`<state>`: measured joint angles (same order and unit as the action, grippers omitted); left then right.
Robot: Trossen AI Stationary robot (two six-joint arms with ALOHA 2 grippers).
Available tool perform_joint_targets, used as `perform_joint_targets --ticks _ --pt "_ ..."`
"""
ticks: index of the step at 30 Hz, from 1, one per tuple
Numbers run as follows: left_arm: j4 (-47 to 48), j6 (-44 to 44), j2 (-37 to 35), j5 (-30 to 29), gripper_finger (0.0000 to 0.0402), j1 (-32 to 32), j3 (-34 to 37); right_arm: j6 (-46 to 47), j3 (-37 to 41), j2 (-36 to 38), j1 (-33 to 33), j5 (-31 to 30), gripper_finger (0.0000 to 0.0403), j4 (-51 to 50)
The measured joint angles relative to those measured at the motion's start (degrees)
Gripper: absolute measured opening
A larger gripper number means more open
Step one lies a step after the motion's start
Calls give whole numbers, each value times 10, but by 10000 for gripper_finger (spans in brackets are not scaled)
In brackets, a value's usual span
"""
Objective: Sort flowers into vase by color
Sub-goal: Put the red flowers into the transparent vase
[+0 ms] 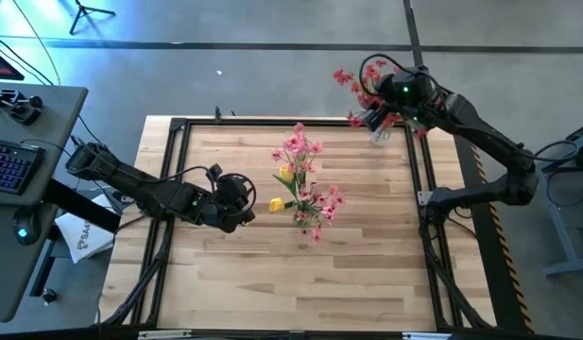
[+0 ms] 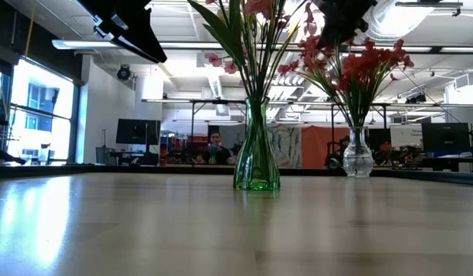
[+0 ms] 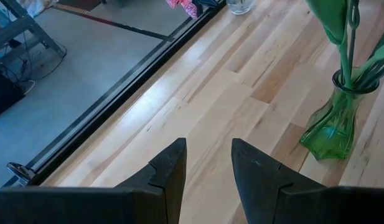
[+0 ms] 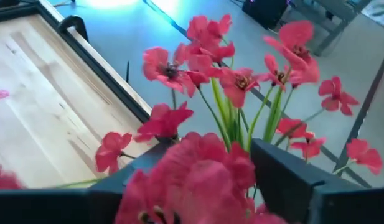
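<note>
High view, left to right. Your left gripper (image 1: 236,201) hovers over the left half of the table (image 1: 225,283), fingers partly apart and nothing between them; the left wrist view confirms the gap is bare.

Centre: green vase (image 2: 257,165) holds pink flowers (image 1: 305,179), with a few yellow blooms (image 1: 276,203) low among them.

Right, at the far corner: clear vase (image 2: 357,157) carries the red flowers (image 2: 366,69). Your right gripper (image 1: 378,115) sits directly above that bunch. In the right wrist view red blooms (image 4: 198,174) crowd between the spread fingers (image 4: 285,177); the jaws stand apart, and I cannot tell whether any stem is touched.

Handling, as judgement: stems look thin, light and springy, petals soft. Take hold on the bare stem below the bloom, not on petals or leaves. Expect neighbouring stems to snag and lift along; the vases could tip.
</note>
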<state>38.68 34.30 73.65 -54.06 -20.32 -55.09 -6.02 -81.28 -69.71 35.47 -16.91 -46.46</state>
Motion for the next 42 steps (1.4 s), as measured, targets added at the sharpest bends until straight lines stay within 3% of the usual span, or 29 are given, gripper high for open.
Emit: perform_joint_targets --ticks 9,12,26,30,37,42 --pt "0 0 0 0 117 0 0 10 0 -3 13 0 34 -28" --pt "0 0 0 0 117 0 0 1 0 -7 13 0 10 -38" --pt "0 0 0 0 117 -13 0 -1 0 -8 18 6 50 -25" --pt "0 0 0 -1 117 -15 0 -10 0 4 18 5 112 -24" --pt "0 0 0 -1 117 -15 0 -17 0 41 18 6 259 -22" --pt "-10 0 0 -1 117 -15 0 -3 0 79 18 8 304 -3"
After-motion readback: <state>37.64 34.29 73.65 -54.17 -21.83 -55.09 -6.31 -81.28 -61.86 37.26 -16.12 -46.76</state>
